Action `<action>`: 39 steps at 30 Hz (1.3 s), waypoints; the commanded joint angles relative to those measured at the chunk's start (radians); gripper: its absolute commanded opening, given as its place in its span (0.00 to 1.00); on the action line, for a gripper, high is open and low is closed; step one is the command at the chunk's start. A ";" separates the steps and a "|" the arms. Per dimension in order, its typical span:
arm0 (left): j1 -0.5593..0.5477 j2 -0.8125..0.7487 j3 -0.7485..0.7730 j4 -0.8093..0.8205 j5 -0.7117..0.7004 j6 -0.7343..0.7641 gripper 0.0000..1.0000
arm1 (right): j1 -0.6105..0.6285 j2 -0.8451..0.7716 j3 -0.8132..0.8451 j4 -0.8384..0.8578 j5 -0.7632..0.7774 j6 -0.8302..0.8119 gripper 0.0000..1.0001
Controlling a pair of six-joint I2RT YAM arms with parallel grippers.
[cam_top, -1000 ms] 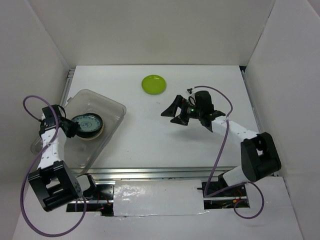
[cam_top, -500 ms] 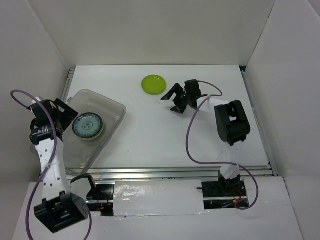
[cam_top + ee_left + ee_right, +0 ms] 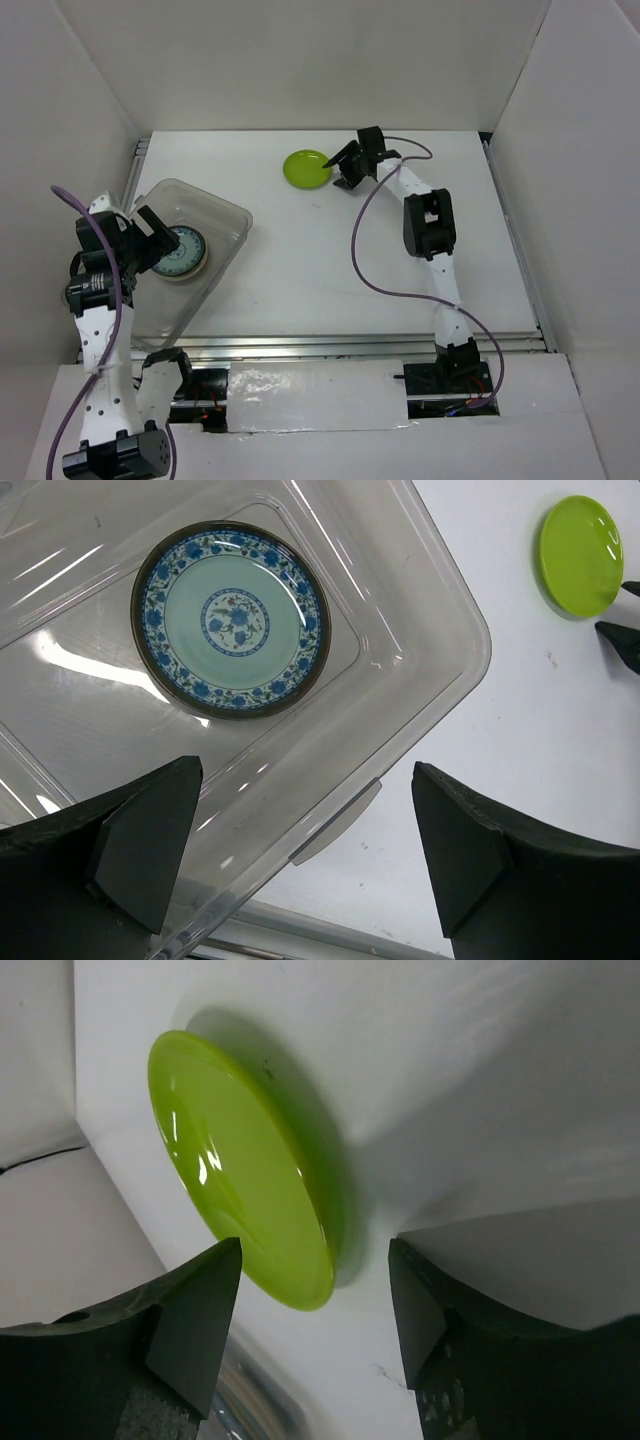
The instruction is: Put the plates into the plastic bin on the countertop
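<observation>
A lime green plate (image 3: 307, 168) lies on the white countertop (image 3: 330, 260) at the far middle; it also shows in the right wrist view (image 3: 235, 1160) and the left wrist view (image 3: 581, 555). My right gripper (image 3: 340, 170) is open just right of it, low over the table, with the plate's near edge between the jaws (image 3: 315, 1280). The clear plastic bin (image 3: 225, 208) stands at the left and holds a blue-white patterned plate (image 3: 178, 252), also in the left wrist view (image 3: 231, 618). My left gripper (image 3: 148, 240) is open and empty above the bin (image 3: 305, 820). Another plate is mostly hidden under the blue-white one.
White walls enclose the countertop on the left, far and right sides. A metal rail (image 3: 340, 345) runs along the near edge. The bin's corner and handle tab (image 3: 335, 825) lie under my left gripper. A cream edge (image 3: 198, 270) shows under the blue-white plate.
My right arm has reached far, bringing its open gripper from mid-table to the green plate's edge. My left gripper has risen above the bin, clear of the blue-white plate.
</observation>
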 commanded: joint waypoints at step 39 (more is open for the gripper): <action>-0.392 0.353 0.102 0.254 0.399 -0.071 0.00 | 0.414 -1.070 -0.894 0.271 -0.191 -0.342 0.00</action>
